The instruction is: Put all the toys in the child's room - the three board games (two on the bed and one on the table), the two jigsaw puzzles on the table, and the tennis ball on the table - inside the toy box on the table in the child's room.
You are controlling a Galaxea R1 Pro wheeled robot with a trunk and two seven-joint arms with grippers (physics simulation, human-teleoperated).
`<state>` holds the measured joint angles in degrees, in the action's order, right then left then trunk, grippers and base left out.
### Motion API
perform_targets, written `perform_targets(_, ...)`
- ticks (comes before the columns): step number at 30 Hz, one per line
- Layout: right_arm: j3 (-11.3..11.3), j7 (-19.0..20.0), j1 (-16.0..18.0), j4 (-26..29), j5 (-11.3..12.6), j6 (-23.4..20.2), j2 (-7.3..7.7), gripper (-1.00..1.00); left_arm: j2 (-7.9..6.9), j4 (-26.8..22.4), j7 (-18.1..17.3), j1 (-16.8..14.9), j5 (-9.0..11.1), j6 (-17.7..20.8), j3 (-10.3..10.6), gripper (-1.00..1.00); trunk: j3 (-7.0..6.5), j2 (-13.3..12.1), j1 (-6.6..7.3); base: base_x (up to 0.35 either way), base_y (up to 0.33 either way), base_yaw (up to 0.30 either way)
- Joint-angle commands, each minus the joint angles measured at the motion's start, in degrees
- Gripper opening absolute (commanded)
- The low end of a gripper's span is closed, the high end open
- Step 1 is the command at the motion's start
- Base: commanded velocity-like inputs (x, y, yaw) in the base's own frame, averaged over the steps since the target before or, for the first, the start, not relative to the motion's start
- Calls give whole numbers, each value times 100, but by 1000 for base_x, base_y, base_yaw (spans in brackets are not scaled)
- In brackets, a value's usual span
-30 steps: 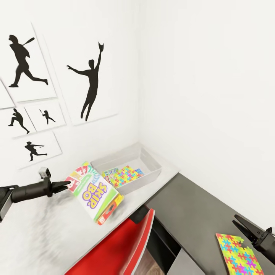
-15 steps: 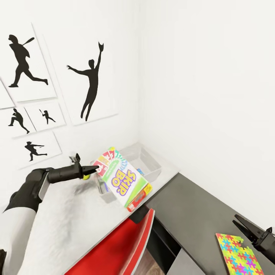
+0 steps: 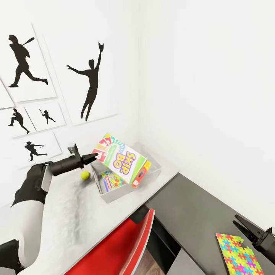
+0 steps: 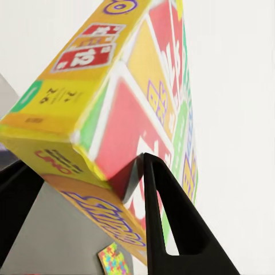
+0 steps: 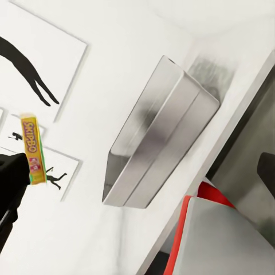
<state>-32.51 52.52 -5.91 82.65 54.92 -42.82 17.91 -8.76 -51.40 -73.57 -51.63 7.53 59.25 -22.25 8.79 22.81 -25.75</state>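
Observation:
My left gripper (image 3: 94, 156) is shut on a corner of the colourful Skip-Bo board game box (image 3: 121, 159). The box hangs tilted over the grey toy box (image 3: 153, 172) on the white table. The left wrist view has the board game (image 4: 132, 109) clamped between the black fingers (image 4: 166, 212). Inside the toy box lie a colourful game and puzzle (image 3: 112, 179). A tennis ball (image 3: 85, 175) rests on the table just left of the toy box. At the lower right, my right gripper (image 3: 244, 226) stands open above a jigsaw puzzle (image 3: 238, 255) on the dark desk.
A red chair (image 3: 118, 248) stands against the front of the white table (image 3: 65, 225). The toy box sits in the wall corner, with baseball silhouette pictures (image 3: 89, 82) behind it. The right wrist view has the toy box (image 5: 157, 140) and the chair (image 5: 192, 229).
My left arm has lifted the Skip-Bo box and carried it right, from beside the toy box to above it. The tennis ball has come into view. The right gripper has not moved.

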Motion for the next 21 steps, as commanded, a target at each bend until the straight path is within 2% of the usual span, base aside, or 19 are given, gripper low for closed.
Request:
perform_targets(1,-1,-6,1,1,29,-34,2,100,16,-70,4,-5,3,33,-13,-100,11,11,-4,0,0,0)
perform_targets(2,-1,-5,2,-1,32,-34,2,100,69,-178,32,-5,3,27,-27,-100,11,11,-4,0,0,0)
perform_targets(5,-1,-8,2,-2,29,-34,2,100,367,-579,337,-2,4,22,-157,-100,11,11,-4,0,0,0)
perform_targets(7,-1,-11,2,-3,28,-34,2,100,832,-1242,929,26,10,24,-463,-100,11,11,-4,0,0,0)
perform_targets(8,-1,-10,2,-3,29,-34,2,100,956,-1396,1047,34,12,25,-551,-100,11,11,-4,0,0,0)
perform_targets(10,-1,-11,2,-3,32,-34,2,100,1494,-1998,1455,66,17,23,-995,-100,11,11,-4,0,0,0)
perform_targets(11,-3,-12,2,-10,32,-34,2,100,1713,-2218,1621,75,14,21,-1206,-100,11,11,-4,0,0,0)
perform_targets(12,-5,-12,2,-25,33,-34,2,100,1858,-2361,1782,84,20,20,-1342,-100,11,11,-4,0,0,0)
perform_targets(15,-8,-13,2,-67,35,-37,5,100,1876,-2546,2296,91,45,18,-1520,-100,11,11,-4,0,0,0)
perform_targets(19,-10,-13,2,-79,34,-36,8,100,1876,-2561,2991,95,188,17,-1563,-100,11,11,-4,0,0,0)
perform_targets(21,-10,-13,2,-81,35,-38,8,100,1876,-2540,3444,93,351,17,-1558,-100,11,11,-4,0,0,0)
